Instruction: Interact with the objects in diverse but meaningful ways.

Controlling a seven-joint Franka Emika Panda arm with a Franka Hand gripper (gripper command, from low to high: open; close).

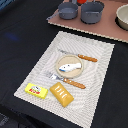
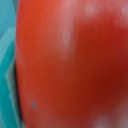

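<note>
A red tomato [image 2: 70, 65] fills almost the whole wrist view, very close and blurred; no fingers show there. In the exterior view the arm and gripper are out of sight. A white-blue fish [image 1: 68, 66] lies on a tan plate [image 1: 63, 59] in the middle of a pale placemat [image 1: 95, 90]. A yellow red-marked packet [image 1: 35, 90] and an orange ridged biscuit block [image 1: 62, 94] lie side by side on the mat's near edge. Two dark grey pots [image 1: 67, 10] [image 1: 92, 12] stand at the back. The tomato barely shows in the exterior view.
A knife [image 1: 80, 56] and a fork [image 1: 67, 80] with orange handles flank the plate. The pots stand on a brown board [image 1: 107, 27] with a pale bowl [image 1: 123, 16] at the exterior view's right. A teal surface [image 2: 7, 75] edges the tomato.
</note>
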